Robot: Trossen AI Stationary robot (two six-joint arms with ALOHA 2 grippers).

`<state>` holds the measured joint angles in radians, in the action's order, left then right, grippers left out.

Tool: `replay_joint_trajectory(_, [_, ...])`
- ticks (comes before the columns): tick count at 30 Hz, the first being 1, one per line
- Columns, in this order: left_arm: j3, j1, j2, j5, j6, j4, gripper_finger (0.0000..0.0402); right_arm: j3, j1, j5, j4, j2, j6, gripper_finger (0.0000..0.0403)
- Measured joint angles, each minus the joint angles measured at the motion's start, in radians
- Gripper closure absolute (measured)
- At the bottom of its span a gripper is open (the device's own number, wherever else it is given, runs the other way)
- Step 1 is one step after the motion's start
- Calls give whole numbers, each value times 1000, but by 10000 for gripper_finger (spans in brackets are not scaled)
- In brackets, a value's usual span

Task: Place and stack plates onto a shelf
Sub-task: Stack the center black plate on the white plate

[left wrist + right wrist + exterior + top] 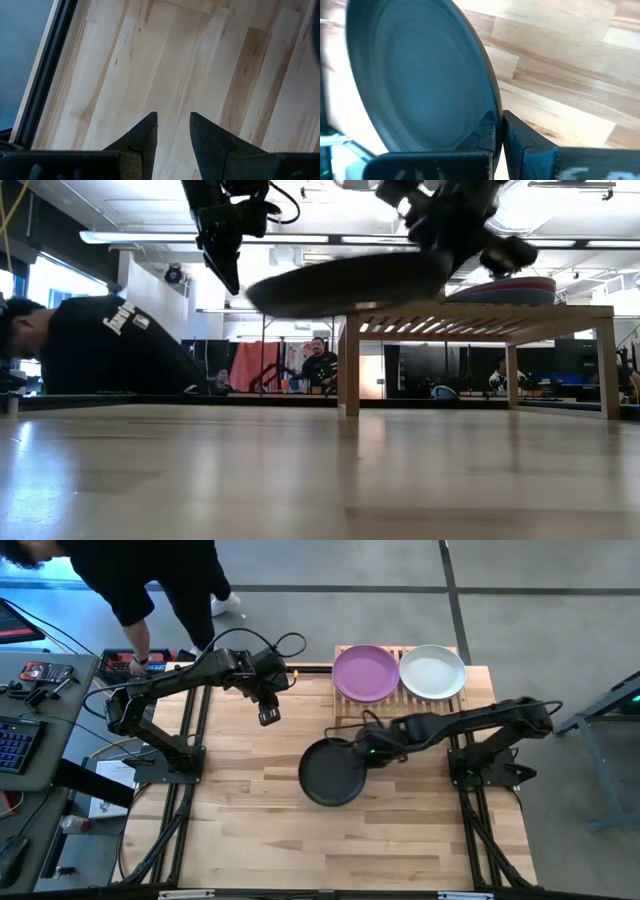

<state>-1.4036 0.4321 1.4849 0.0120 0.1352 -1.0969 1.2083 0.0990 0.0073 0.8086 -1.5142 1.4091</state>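
L gripper [269, 716] hangs open & empty, upper left of centre, high view. Black plate [332, 772] mid-frame, off the table, rim pinched by R gripper [357, 749]. Shelf [344, 698] lies up-right of it; purple plate [365, 672] & off-white plate [432, 671] already there. R arm nearer.

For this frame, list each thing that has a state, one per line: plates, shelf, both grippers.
black plate: lifted off the table, gripped at its rim, slightly tilted
purple plate: lying on the shelf
off-white plate: lying on the shelf, beside the purple one
shelf: standing on the table, holding two plates
right gripper: fingers shut on the black plate's rim
left gripper: fingers open, empty, above the table
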Motion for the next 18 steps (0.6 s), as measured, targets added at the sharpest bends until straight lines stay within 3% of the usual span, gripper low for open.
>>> replay_joint_trajectory(10, [0, 0, 0, 0, 0, 4, 300, 0, -25, 140, 155, 259, -3, 403])
replay_joint_trajectory(18, [0, 0, 0, 0, -3, 20, 300, 0, -145, 257, 294, 476, -11, 403])
